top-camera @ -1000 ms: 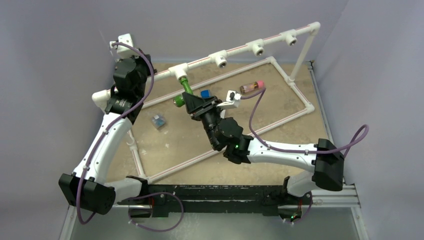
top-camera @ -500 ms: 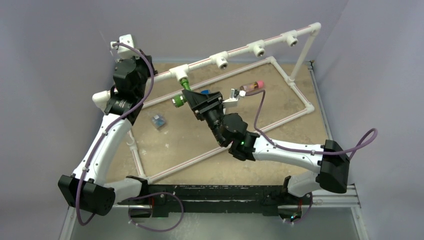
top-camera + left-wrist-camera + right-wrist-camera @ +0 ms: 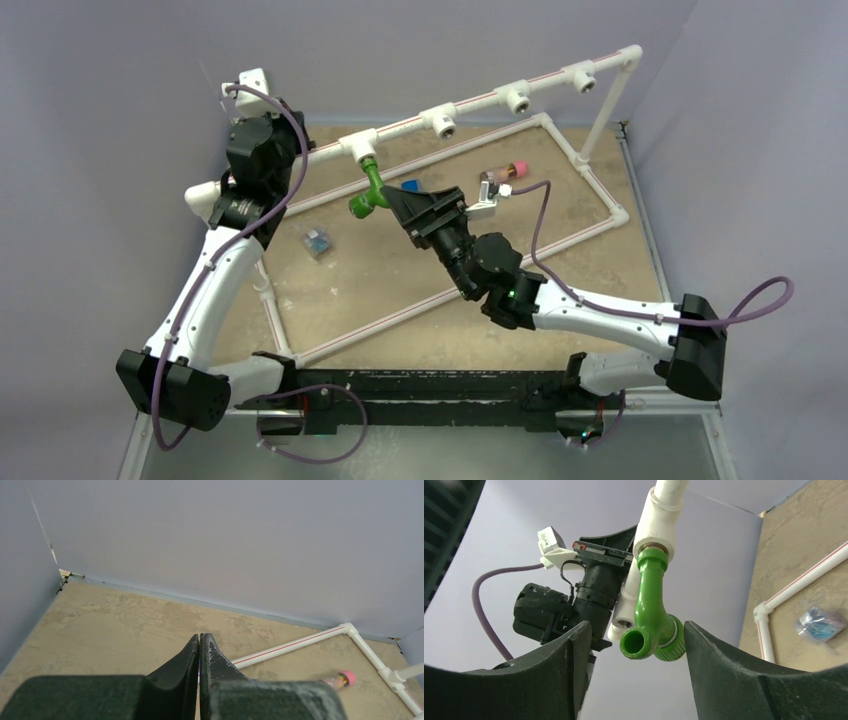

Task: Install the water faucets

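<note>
A bright green faucet [image 3: 368, 190] hangs from the second tee socket [image 3: 358, 145] from the left of the raised white pipe, its stem in the fitting. In the right wrist view the faucet [image 3: 649, 615] points its spout mouth towards the camera. My right gripper [image 3: 393, 203] sits just right of it, open. Its jaws [image 3: 636, 627] stand either side of the faucet's lower end without touching it. My left gripper [image 3: 258, 140] is up at the back left corner, shut on nothing, fingertips [image 3: 206, 647] pressed together.
More empty tee sockets [image 3: 440, 120] [image 3: 515, 97] [image 3: 583, 75] run along the raised pipe. A white pipe frame [image 3: 600, 190] lies on the tan table. On it are a blue part [image 3: 410, 186], a small blue packet [image 3: 317, 242] and a pink-capped tube [image 3: 503, 172].
My right gripper has opened, let go of the green faucet and drawn back to the right. The faucet stays hanging in the tee. The left arm has not moved.
</note>
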{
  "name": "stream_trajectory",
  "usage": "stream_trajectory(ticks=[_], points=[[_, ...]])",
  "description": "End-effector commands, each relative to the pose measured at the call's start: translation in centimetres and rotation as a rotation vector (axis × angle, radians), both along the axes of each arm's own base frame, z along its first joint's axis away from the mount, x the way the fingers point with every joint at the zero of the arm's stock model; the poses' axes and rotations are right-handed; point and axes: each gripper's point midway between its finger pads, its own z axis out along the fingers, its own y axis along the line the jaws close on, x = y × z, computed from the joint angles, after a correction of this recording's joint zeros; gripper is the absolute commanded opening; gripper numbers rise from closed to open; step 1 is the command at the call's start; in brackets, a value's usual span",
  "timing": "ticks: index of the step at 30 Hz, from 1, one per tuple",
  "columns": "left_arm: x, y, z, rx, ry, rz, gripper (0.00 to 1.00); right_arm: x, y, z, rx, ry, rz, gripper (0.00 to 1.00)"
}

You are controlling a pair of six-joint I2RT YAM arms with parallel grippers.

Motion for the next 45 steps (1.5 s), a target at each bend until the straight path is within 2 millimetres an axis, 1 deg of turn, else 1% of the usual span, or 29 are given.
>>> stream_trajectory(ticks=[1, 2, 7, 8, 10, 11, 13, 14, 17, 18, 23, 28, 30, 31, 35, 39, 41, 43, 45], points=[[-1.2, 0.4, -11.0, 0.079, 0.363, -0.002, 0.00, -0.4, -1.9, 0.9, -0.101, -0.081, -0.035, 0.70], [-1.2, 0.3, -10.9, 0.078, 0.360, -0.002, 0.00, -0.3, -2.2, 0.8, -0.140, -0.098, -0.053, 0.70], [-1.3, 0.4, -10.9, 0.080, 0.360, -0.001, 0.00, -0.5, -4.7, 2.0, -0.357, -0.260, -0.131, 0.70], [-1.2, 0.4, -10.8, 0.081, 0.359, -0.002, 0.00, -0.9, -5.1, 3.1, -0.493, -0.389, -0.143, 0.72], [-1.2, 0.4, -10.7, 0.080, 0.357, -0.003, 0.00, -1.2, -5.0, 3.8, -0.619, -0.492, -0.136, 0.72], [-1.2, 0.4, -10.7, 0.080, 0.357, -0.005, 0.00, -1.3, -4.9, 4.5, -0.670, -0.544, -0.131, 0.72], [-1.1, 0.3, -10.7, 0.079, 0.356, -0.005, 0.00, -1.3, -5.0, 5.0, -0.804, -0.645, -0.141, 0.72], [-1.1, 0.3, -10.7, 0.081, 0.357, -0.005, 0.00, -1.6, -4.8, 5.3, -0.839, -0.687, -0.123, 0.72], [-1.1, 0.3, -10.8, 0.081, 0.358, -0.006, 0.00, -2.3, -4.7, 6.5, -1.031, -0.927, -0.123, 0.72], [-1.1, 0.3, -10.8, 0.081, 0.357, -0.007, 0.00, -2.8, -4.3, 6.6, -1.094, -1.023, -0.097, 0.72], [-1.1, 0.4, -10.5, 0.081, 0.352, -0.004, 0.00, -3.8, -3.5, 6.6, -1.295, -1.270, -0.052, 0.72], [-1.1, 0.4, -10.5, 0.082, 0.352, -0.004, 0.00, -4.1, -2.2, 5.7, -1.523, -1.473, -0.034, 0.75], [-1.1, 0.4, -10.5, 0.083, 0.352, -0.004, 0.00, -3.9, -1.9, 5.4, -1.629, -1.539, -0.079, 0.76], [-1.1, 0.4, -10.5, 0.084, 0.351, -0.004, 0.00, -4.1, -1.6, 5.4, -1.652, -1.564, -0.094, 0.76], [-1.2, 0.4, -10.5, 0.083, 0.351, -0.005, 0.00, -4.3, -0.8, 4.9, -1.841, -1.702, -0.189, 0.78], [-1.2, 0.3, -10.6, 0.081, 0.353, -0.007, 0.00, -3.7, 0.0, 3.4, -2.052, -1.787, -0.235, 0.78], [-1.2, 0.3, -10.6, 0.081, 0.352, -0.007, 0.00, -3.4, 0.3, 3.0, -2.125, -1.817, -0.265, 0.78], [-1.3, 0.4, -10.7, 0.081, 0.352, -0.007, 0.00, -3.0, 0.4, 2.6, -2.202, -1.829, -0.297, 0.78], [-1.3, 0.4, -10.6, 0.080, 0.349, -0.007, 0.00, -2.3, 0.6, 1.5, -2.295, -1.822, -0.296, 0.78]])
